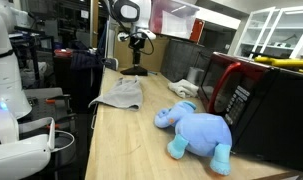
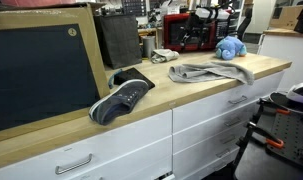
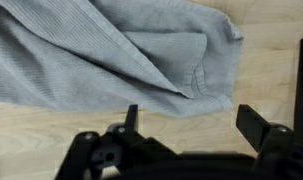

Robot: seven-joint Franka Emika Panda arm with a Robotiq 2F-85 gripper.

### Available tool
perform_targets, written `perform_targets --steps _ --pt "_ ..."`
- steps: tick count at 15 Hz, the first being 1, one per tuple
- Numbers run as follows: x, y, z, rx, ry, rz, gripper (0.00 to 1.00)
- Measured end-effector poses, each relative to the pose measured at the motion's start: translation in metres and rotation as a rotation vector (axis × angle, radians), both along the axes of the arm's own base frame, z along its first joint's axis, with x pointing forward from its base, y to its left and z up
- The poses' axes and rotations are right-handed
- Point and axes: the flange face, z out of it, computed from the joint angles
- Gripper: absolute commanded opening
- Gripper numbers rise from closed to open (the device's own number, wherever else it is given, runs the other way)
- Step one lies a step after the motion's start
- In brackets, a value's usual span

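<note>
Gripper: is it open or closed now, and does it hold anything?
Gripper: open, holding nothing; the grey cloth lies just beyond its fingertips.

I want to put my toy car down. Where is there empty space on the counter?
Bare wood lies between the shoe and the cloth, and on the counter between cloth and elephant. It is crowded where the elephant sits beside the microwave.
</note>
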Motion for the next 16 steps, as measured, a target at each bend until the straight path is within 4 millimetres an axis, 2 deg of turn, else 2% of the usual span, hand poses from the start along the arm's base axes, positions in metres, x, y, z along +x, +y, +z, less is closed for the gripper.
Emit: perform_targets --steps 3,6,11,13,16 --pt "0.025 -0.028 -0.016 -0.084 0.014 -0.066 1.0" --pt "0.038 -0.069 -0.035 -0.153 0.08 -0.122 1.0" --pt "0.034 -0.126 -0.049 -0.226 0.258 -0.179 1.0" --pt "0.028 -0.139 -0.05 -0.227 0.332 -0.208 1.0" --pt "0.019 -0.148 -0.052 -0.218 0.393 -0.228 1.0"
